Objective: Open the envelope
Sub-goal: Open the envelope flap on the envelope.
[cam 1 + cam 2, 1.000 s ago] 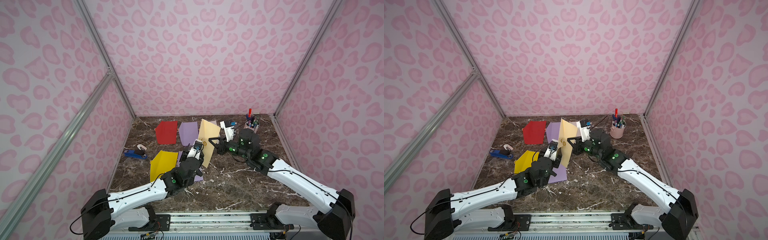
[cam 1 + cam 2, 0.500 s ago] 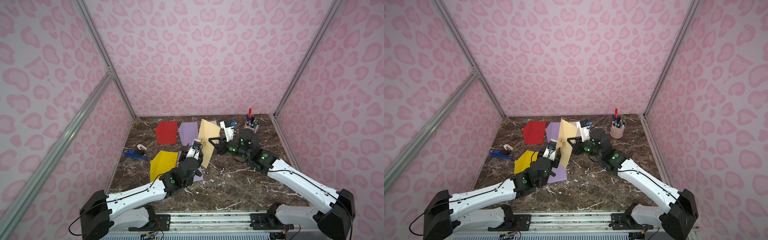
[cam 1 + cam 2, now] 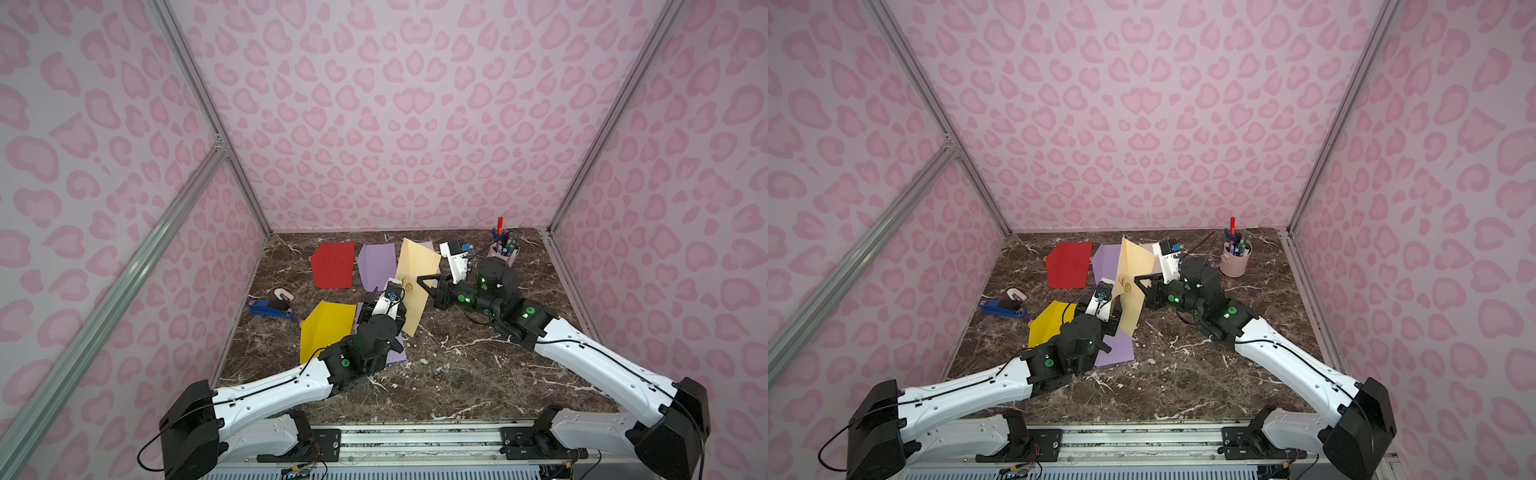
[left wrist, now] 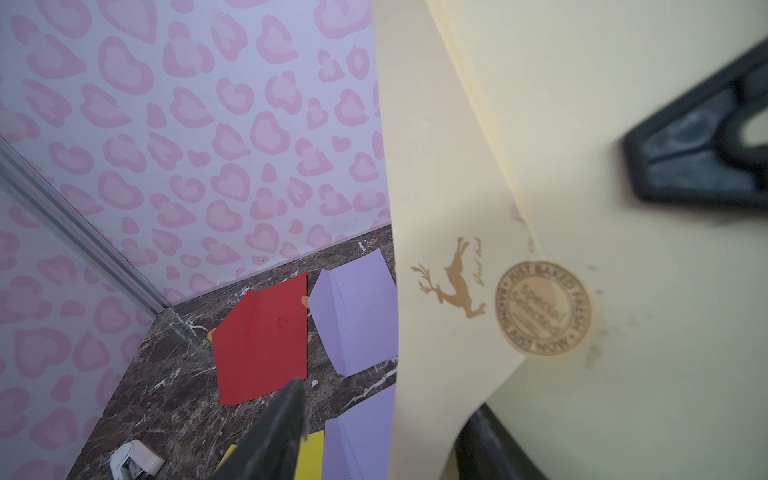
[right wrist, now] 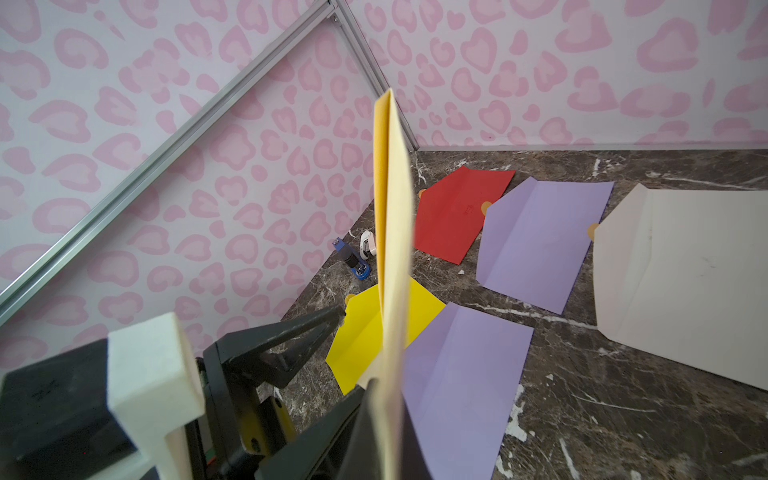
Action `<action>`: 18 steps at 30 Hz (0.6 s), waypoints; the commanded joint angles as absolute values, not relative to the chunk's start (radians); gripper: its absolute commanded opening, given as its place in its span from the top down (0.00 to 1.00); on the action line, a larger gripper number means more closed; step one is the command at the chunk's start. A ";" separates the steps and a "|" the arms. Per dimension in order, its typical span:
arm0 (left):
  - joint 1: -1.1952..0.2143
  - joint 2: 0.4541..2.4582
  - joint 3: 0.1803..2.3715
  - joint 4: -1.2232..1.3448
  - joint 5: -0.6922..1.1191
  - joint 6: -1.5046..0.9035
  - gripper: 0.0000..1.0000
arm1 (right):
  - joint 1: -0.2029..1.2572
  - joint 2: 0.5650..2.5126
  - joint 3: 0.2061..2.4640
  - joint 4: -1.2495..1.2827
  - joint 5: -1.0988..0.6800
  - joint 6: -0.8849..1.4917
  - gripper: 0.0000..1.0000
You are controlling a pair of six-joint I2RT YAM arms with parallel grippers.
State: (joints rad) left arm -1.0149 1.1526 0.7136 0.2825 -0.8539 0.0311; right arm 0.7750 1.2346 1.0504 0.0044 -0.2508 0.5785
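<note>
The worktop carries a spread of flat envelopes. The task's own one, the cream envelope, stands on edge above the middle, leaning toward the back edge. The right arm reaches in from the front right corner, and the right jaws are closed flat on the envelope's side edge, holding it up. I cannot tell whether its lowest corner touches the worktop.

The left arm comes from the front left corner. The left jaws stand partly apart on either side of the lower edge of the flap, gripping nothing that I can see. The round sticker looks pressed across the flap's tip, so I judge the envelope still sealed and the step in hand to be getting a grip on the flap.

The next move calls for closing on the loose flap edge beside the sticker and peeling away from the body, while the right jaws hold firm. The paper is thin and may tear or bow.

Room is widest toward the front edge, where the marble is bare. Under the left arm lie a purple envelope and a yellow envelope. A red envelope and a second purple one lie toward the back edge, with a white envelope behind the held one. The pen cup in the back right corner and the stapler by the left edge are well apart.
</note>
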 commanded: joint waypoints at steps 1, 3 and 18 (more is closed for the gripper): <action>-1.012 1.152 0.716 0.305 -0.870 0.024 0.42 | 0.776 1.235 1.050 -0.005 -0.275 0.572 1.00; -1.010 1.148 0.714 0.304 -0.868 0.021 0.41 | 0.775 1.236 1.050 -0.005 -0.276 0.574 1.00; -0.936 1.076 0.679 0.274 -0.820 -0.034 0.39 | 0.777 1.233 1.052 -0.005 -0.294 0.571 1.00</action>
